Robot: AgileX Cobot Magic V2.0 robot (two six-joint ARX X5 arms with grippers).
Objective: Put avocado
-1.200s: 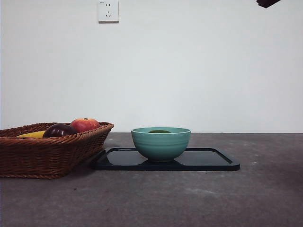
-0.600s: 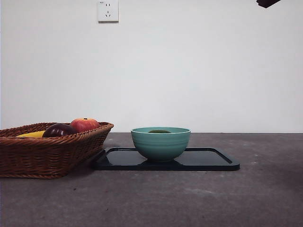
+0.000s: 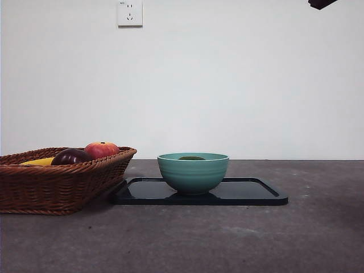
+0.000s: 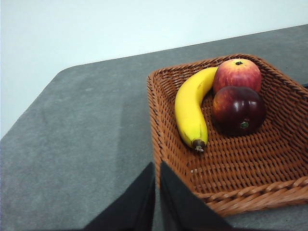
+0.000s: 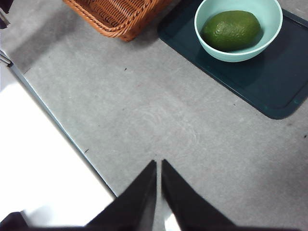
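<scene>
Now front view: avocado (image 3: 191,158) sits inside teal bowl (image 3: 193,172) on dark tray (image 3: 250,193), right of basket (image 3: 57,182). Left wrist: my left claw (image 4: 157,168) closed, empty, near basket (image 4: 231,144). Right wrist: my right claw (image 5: 159,166) closed over bare bench (image 5: 144,110), avocado (image 5: 231,30) in bowl (image 5: 269,14).

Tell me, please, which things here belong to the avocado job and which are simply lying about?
Part of the job:
- avocado, lying in the teal bowl
- dark tray under the bowl

Lying about:
- wicker basket
- banana
- red apple
- dark purple fruit

Both the left gripper and right gripper are shut, holding nothing.
</scene>
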